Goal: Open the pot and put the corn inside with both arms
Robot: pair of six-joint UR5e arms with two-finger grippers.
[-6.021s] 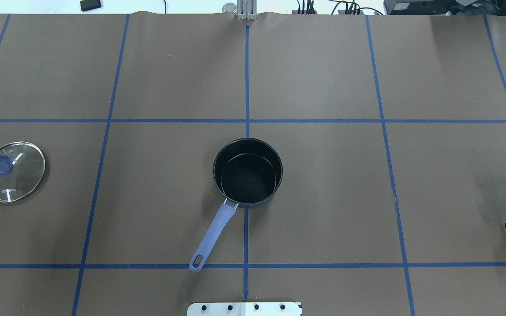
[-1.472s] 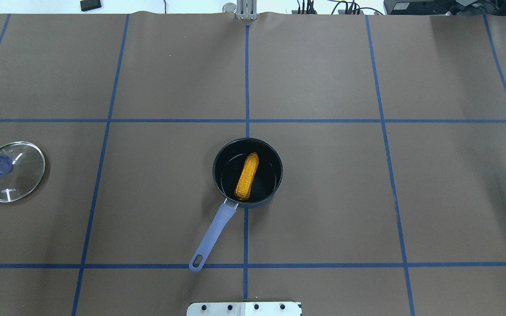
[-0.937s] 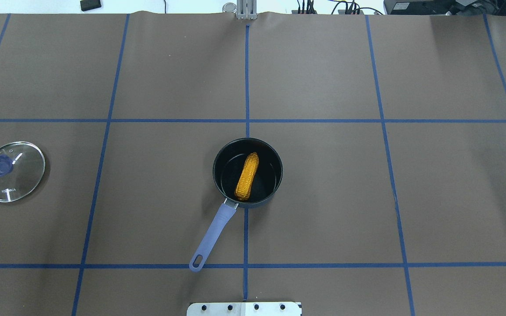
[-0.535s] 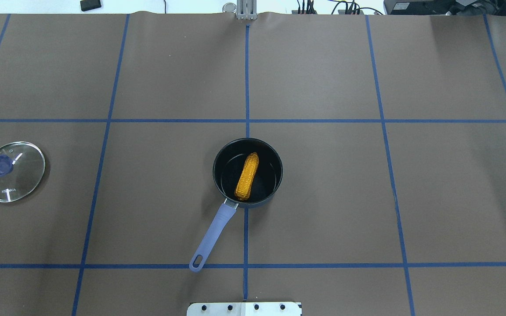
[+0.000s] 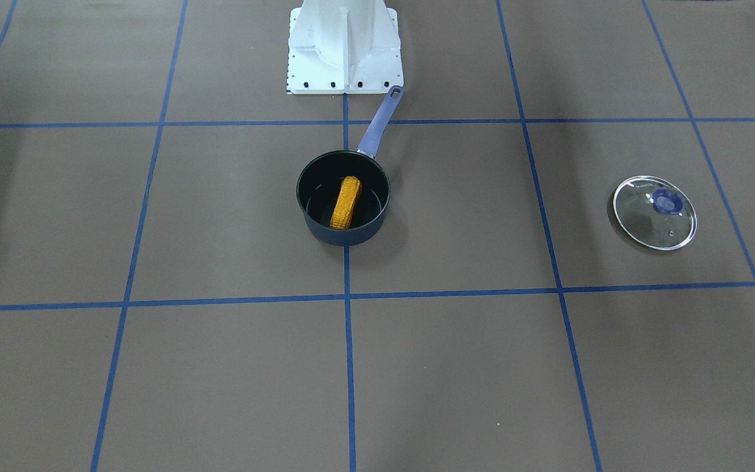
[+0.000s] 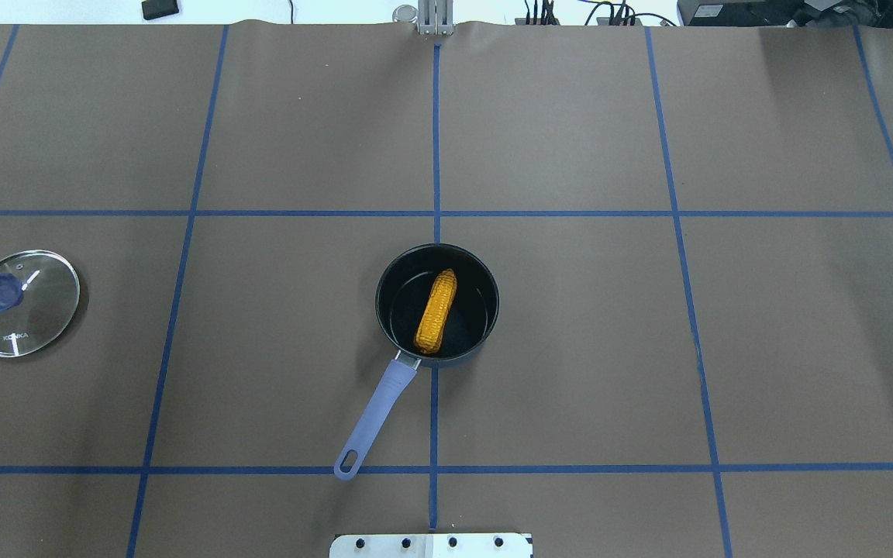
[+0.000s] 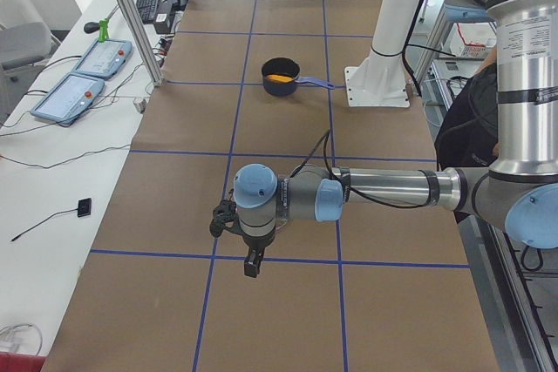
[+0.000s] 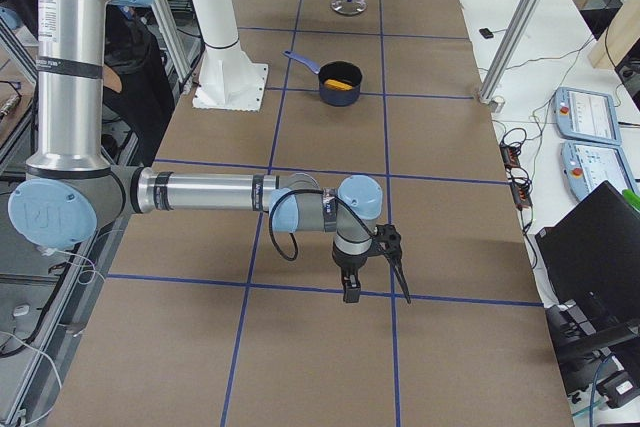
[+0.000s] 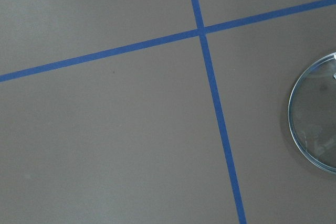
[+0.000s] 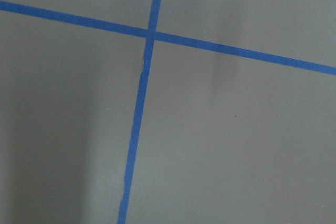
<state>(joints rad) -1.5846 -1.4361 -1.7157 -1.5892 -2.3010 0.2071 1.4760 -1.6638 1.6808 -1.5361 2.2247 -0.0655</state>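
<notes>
Yellow-orange corn cob [image 6: 436, 311] is laid inside the dark navy saucepan [image 6: 471, 325], uncovered because the round glass lid [image 6: 22, 303] is set far left on the brown worktop [image 6: 570, 387]. Whether the left gripper [image 7: 234, 246] and the right gripper [image 8: 378, 287] are wide or narrow cannot be told.

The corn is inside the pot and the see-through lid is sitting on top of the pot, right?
Not quite. The corn is inside the pot, but the glass lid is not on top of it: it lies flat on the table, well off to the side. The overhead view shows this.
</notes>
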